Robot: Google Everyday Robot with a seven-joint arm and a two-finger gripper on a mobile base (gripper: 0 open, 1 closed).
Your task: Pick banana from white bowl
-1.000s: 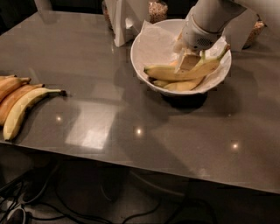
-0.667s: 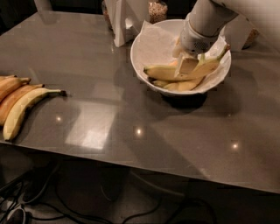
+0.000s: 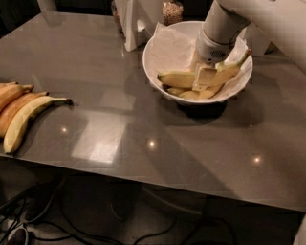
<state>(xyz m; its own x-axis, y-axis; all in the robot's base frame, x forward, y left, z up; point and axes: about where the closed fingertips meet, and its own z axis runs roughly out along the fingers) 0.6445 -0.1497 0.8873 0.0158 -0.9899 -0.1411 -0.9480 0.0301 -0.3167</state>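
Where the table [image 3: 158,160] is nearest: glossy grey top, with cables [image 3: 71,227] on the floor beneath.
Left edge: spare bananas [image 3: 21,119] lie loose on the table, well apart from the bowl [image 3: 149,72].
Bowl: white and paper-lined, standing toward the far right.
Banana [image 3: 179,79]: lies across the bowl with its stem up at the right rim, resting on other fruit [image 3: 189,95]; not lifted.
Gripper [image 3: 204,79]: low inside the bowl, at the banana's middle; still partly spread and closing, not yet clamped.
Change: small over the last second; the gripper has come down a little and the banana has not shifted.
Meaning: probably the grasp is being settled, and the lift has yet to come.
Far: a white box [image 3: 131,24] and a jar [image 3: 172,9] behind the bowl.
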